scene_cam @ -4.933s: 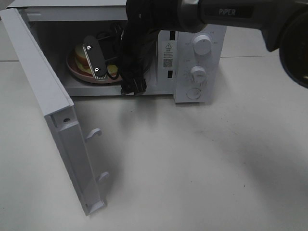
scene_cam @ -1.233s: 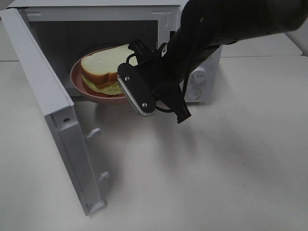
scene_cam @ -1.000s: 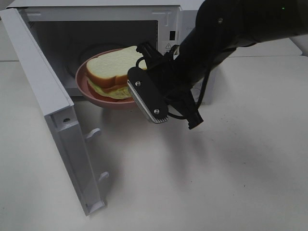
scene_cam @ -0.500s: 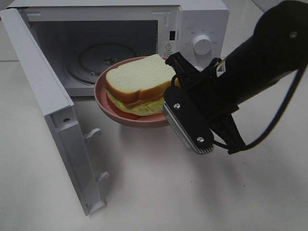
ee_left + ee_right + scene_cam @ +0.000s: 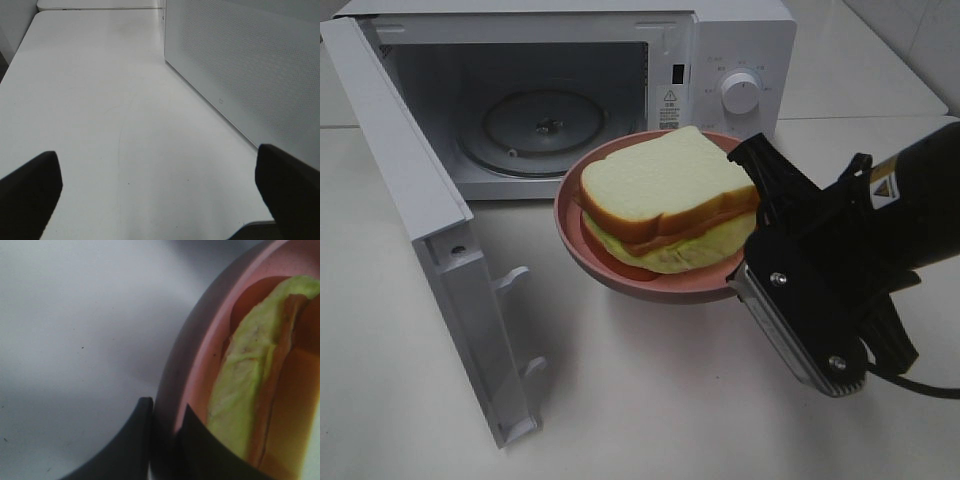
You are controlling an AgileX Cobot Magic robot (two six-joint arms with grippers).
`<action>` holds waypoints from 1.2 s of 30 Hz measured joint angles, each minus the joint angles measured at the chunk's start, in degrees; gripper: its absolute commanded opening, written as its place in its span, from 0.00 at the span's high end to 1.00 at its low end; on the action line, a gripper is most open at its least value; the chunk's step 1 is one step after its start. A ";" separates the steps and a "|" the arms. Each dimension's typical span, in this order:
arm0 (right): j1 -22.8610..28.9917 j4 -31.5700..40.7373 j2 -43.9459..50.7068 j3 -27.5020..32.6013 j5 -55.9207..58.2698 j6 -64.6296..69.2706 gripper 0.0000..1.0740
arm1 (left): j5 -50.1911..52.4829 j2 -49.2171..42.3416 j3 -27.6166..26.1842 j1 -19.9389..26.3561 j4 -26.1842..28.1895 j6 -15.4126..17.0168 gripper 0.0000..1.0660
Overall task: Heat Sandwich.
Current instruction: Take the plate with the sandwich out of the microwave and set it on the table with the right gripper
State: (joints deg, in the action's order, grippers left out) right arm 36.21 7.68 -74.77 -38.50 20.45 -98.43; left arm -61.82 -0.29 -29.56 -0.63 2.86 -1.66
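The sandwich (image 5: 665, 205), white bread with tan crust and pale green-yellow filling, lies on a round pink plate (image 5: 610, 268). My right gripper (image 5: 748, 262) is shut on the plate's rim and holds it in the air in front of the open microwave (image 5: 740, 40). In the right wrist view the fingers (image 5: 137, 427) pinch the pink rim (image 5: 192, 360), with the sandwich (image 5: 250, 405) beside them. My left gripper (image 5: 155, 195) is open and empty over bare table beside the microwave's open door. Only its two dark fingertips (image 5: 30, 187) show.
The microwave door (image 5: 430, 230) is swung wide open toward the front left. The glass turntable (image 5: 542, 120) inside is bare. The control knobs (image 5: 740, 92) are on the microwave's right. White table (image 5: 620, 400) lies in front.
My right gripper has pulled the plate with the sandwich out of the microwave, moving toward the front right and higher. The turntable is now bare.
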 measured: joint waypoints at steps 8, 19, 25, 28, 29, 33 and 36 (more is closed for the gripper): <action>0.00 -0.11 7.22 4.87 0.06 1.60 1.00 | 0.00 0.00 0.00 0.00 0.00 0.00 0.08; 0.00 -4.24 15.01 9.85 1.89 7.51 1.00 | 0.00 0.00 0.00 0.00 0.00 0.00 0.08; 0.00 -8.48 19.42 12.43 3.72 15.47 1.00 | 0.00 0.00 0.00 0.00 0.00 0.00 0.08; 0.00 -9.91 19.94 12.89 4.30 18.33 1.00 | 0.00 0.00 0.00 0.00 0.00 0.00 0.08; 0.00 -10.83 20.11 13.06 4.53 20.17 1.00 | 0.00 0.00 0.00 0.00 0.00 0.00 0.08; 0.00 -14.73 20.28 13.52 4.87 27.22 1.00 | 0.00 0.00 0.00 0.00 0.00 0.00 0.08; 0.00 -18.51 20.28 13.64 4.93 32.77 1.00 | 0.00 0.00 0.00 0.00 0.00 0.00 0.08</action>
State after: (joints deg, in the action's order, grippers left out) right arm 36.21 -10.83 -54.49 -24.87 25.38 -65.66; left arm -61.82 -0.29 -29.56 -0.63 2.86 -1.66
